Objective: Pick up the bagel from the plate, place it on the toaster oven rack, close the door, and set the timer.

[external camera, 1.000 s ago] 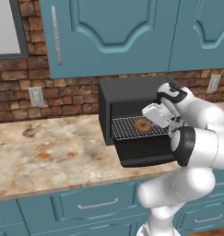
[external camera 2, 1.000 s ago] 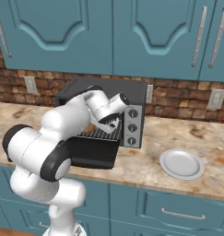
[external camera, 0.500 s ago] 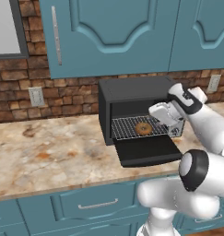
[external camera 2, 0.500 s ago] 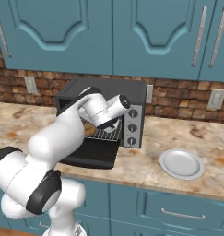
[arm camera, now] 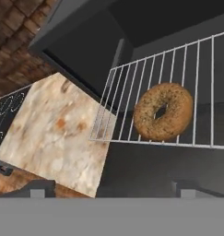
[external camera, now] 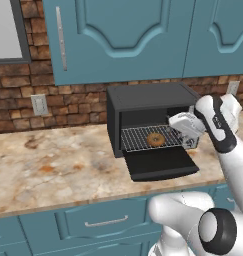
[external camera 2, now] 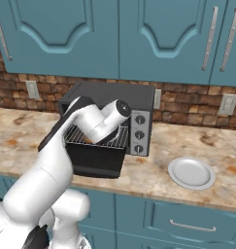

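The pincer point(external camera: 189, 137) hangs at the right edge of the toaster oven point(external camera: 148, 107) mouth, its fingertips point(arm camera: 39, 188) wide apart and holding nothing. Just beside it to the left, the bagel point(external camera: 155, 139) lies flat on the toaster oven rack point(external camera: 138, 139), near the rack's front edge and free of the pincer. The rack is drawn partly out over the door point(external camera: 160, 163), which is dropped open and lies about level above the tabletop point(external camera: 58, 170). The silver control panel point(external camera 2: 138, 132) on the oven's right side carries three dark knobs; any markings around them are too small to read. The plate point(external camera 2: 191, 172) sits bare on the tabletop, well apart to the right of the oven. Teal cabinet doors point(external camera 2: 153, 34) hang above a brick wall point(external camera: 75, 105); no legible writing shows anywhere.
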{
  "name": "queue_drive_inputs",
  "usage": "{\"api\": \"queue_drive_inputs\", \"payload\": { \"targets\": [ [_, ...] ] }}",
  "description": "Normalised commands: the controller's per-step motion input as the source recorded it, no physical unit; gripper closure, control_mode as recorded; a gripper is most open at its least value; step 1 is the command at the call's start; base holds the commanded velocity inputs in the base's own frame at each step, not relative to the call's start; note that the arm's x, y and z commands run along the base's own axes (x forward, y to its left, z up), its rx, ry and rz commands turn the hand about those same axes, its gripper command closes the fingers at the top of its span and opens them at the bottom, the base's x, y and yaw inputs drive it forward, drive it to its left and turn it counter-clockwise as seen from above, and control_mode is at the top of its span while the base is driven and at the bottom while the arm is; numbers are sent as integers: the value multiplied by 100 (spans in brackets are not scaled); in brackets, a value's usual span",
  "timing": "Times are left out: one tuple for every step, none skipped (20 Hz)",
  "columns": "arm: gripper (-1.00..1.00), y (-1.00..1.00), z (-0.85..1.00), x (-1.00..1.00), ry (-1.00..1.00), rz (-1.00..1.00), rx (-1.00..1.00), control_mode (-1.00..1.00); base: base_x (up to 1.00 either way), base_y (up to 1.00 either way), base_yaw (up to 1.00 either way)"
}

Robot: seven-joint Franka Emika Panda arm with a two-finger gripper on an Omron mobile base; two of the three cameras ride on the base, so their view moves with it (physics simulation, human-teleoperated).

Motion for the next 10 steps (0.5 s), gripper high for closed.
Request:
{"api": "queue_drive_inputs", "payload": {
  "targets": [
    [-100, -3, -1, -31, 25, -3, -7, -100, 0, 0, 0],
    [-100, -7, -11, -19, 28, -4, -6, -100, 0, 0, 0],
    [-100, -6, -16, -5, 31, -5, -5, -100, 0, 0, 0],
    [-100, -9, -16, 0, 32, -6, -5, -100, 0, 0, 0],
    [-100, -8, -16, 0, 31, -5, -4, -100, 0, 0, 0],
    [-100, -10, -17, 0, 27, -4, -2, -100, 0, 0, 0],
    [-100, -12, -17, 0, 25, -5, -1, -100, 0, 0, 0],
    [-100, -10, -19, 0, 23, -6, -1, -100, 0, 0, 0],
    [-100, -11, -24, 4, 23, -7, 0, -100, 0, 0, 0],
    [-100, -13, -26, 4, 18, -7, 0, -100, 0, 0, 0]
  ]
}}
